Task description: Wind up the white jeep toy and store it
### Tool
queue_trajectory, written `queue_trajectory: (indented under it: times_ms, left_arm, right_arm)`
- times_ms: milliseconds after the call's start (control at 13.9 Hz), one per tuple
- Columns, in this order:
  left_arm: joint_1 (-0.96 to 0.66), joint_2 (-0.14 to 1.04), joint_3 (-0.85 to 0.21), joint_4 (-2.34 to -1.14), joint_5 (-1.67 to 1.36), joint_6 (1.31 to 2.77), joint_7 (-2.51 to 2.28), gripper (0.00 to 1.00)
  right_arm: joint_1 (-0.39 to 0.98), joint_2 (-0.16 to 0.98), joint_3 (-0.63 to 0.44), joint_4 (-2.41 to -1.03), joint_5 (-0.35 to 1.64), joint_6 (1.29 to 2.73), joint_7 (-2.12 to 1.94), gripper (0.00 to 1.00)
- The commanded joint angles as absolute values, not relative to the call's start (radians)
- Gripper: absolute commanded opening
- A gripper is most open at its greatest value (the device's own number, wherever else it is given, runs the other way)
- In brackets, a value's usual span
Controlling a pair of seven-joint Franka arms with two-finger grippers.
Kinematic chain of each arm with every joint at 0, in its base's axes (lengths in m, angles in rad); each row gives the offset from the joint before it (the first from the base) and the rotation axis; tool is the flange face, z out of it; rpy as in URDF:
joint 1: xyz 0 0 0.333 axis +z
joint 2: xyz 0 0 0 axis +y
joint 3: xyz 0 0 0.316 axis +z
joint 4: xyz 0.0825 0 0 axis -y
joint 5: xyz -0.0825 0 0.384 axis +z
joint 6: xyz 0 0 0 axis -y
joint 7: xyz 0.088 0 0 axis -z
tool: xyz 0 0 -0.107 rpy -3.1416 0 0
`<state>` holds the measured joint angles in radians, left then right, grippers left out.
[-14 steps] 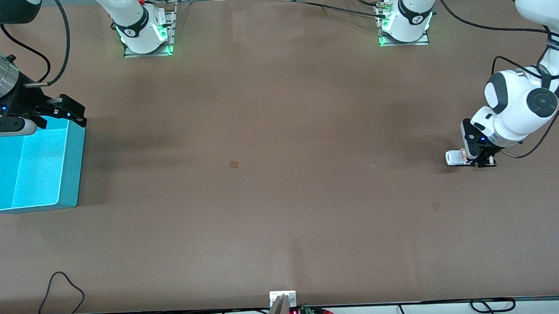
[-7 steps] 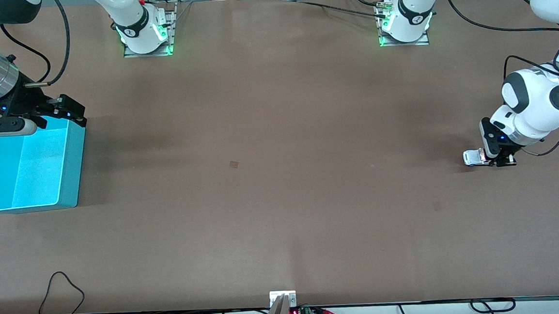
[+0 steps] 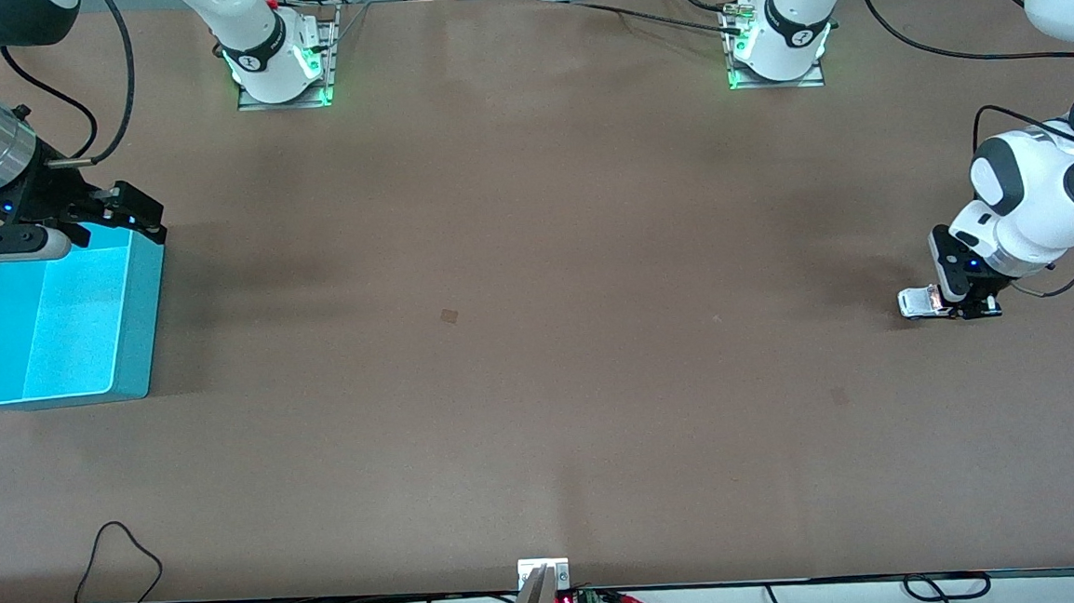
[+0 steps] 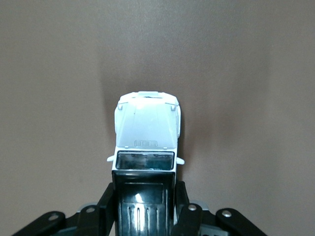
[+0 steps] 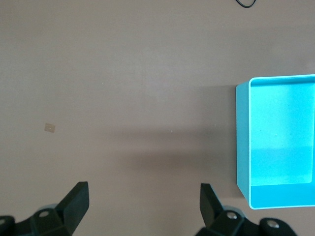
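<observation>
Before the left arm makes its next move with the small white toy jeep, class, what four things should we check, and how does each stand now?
1. Grip: left gripper shut on the small white toy jeep, fingers on its black rear roof: ok.
2. Jeep low at the brown table, toward the left arm's end; wheel contact: cannot tell.
3. Table ahead of the jeep's hood bare in the left wrist view: ok.
4. Storage: open turquoise plastic bin at the right arm's end shows nothing inside; open right gripper waits over its rim: ok.

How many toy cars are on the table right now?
1: the white jeep toy, on the table at the left arm's end, gripped at its rear by the left gripper. The blue bin looks empty.
</observation>
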<state>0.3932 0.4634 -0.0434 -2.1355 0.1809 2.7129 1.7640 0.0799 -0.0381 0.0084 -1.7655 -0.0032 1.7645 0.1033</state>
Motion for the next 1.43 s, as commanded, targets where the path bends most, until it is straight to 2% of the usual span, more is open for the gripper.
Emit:
queue_trajectory:
  times_ms: [0,72,430,717,932,1147,1362]
  left_arm:
    - [0.411,0.537,-0.046,-2.111,0.21,2.738,1.776,0.59]
    - [0.411,0.534,-0.046,-2.106,0.212,2.737,1.778,1.0]
    - [0.402,0.486,-0.057,-2.066,0.212,2.623,1.767,1.0]
    - [0.391,0.44,-0.081,-1.978,0.212,2.392,1.756,1.0]
    - [0.364,0.434,-0.094,-1.841,0.212,2.148,1.718,1.0]
    - [0.338,0.413,-0.095,-1.806,0.21,2.079,1.668,1.0]
    - [0.278,0.39,-0.095,-1.744,0.212,1.935,1.541,1.0]
  right_arm:
    - [0.08,-0.055,0.008,-1.778,-0.003,1.763,0.1,1.0]
    - [0.08,-0.054,0.008,-1.778,-0.003,1.763,0.1,1.0]
    - [0.08,-0.055,0.008,-1.778,-0.003,1.763,0.1,1.0]
    - [0.08,-0.055,0.008,-1.778,-0.003,1.763,0.1,1.0]
    - [0.081,-0.055,0.008,-1.778,-0.003,1.763,0.1,1.0]
    - [0.081,-0.055,0.008,-1.778,-0.003,1.763,0.1,1.0]
    - [0.081,-0.055,0.008,-1.778,-0.003,1.763,0.1,1.0]
